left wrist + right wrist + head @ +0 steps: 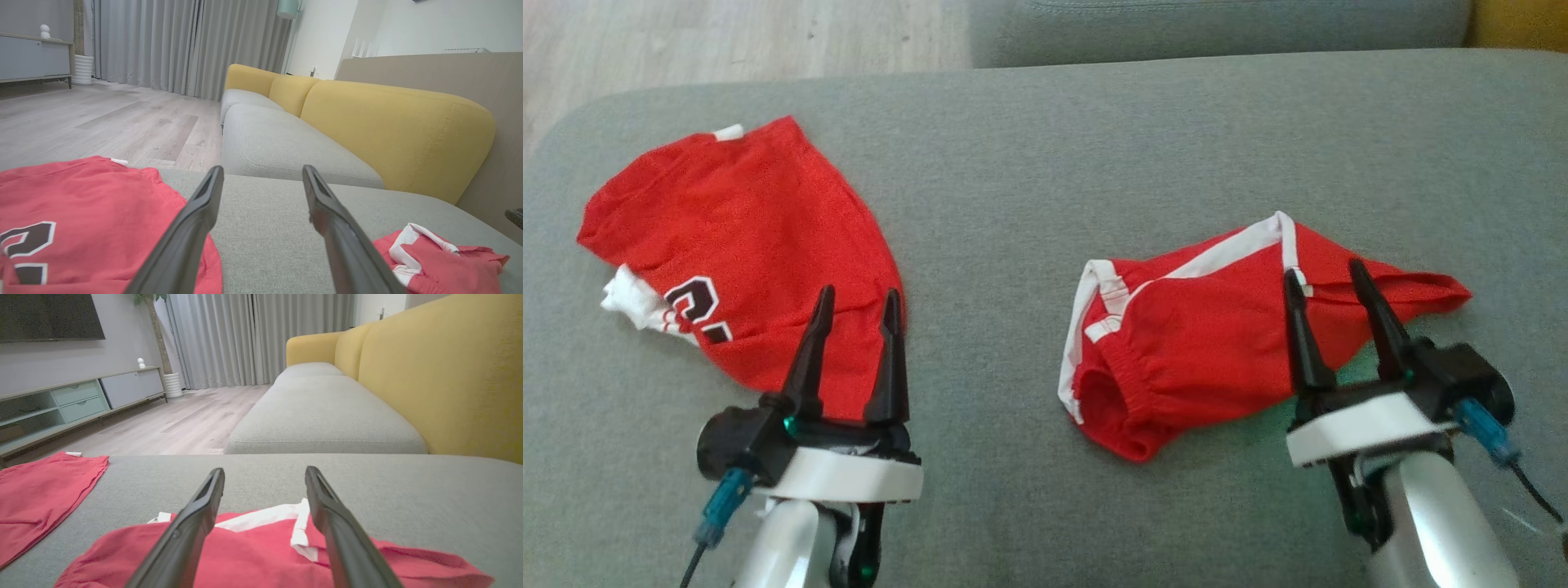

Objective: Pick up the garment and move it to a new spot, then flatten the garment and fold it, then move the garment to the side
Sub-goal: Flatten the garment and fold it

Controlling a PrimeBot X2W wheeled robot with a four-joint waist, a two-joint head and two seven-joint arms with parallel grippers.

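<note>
Red shorts with white trim (1217,327) lie crumpled on the right of the grey cushion (1045,147); they also show in the right wrist view (253,555) and the left wrist view (441,265). My right gripper (1327,273) hovers open over their right part, nothing between its fingers (196,522). A red jersey with dark lettering (743,245) lies on the left, seen too in the left wrist view (81,220) and the right wrist view (41,494). My left gripper (859,296) stands open over the jersey's near right edge, empty.
The cushion's far edge drops to a pale wooden floor (102,118). Beyond lies a sofa seat (322,412) with yellow backrests (400,126). A low cabinet (61,404) and grey curtains (163,45) stand across the room.
</note>
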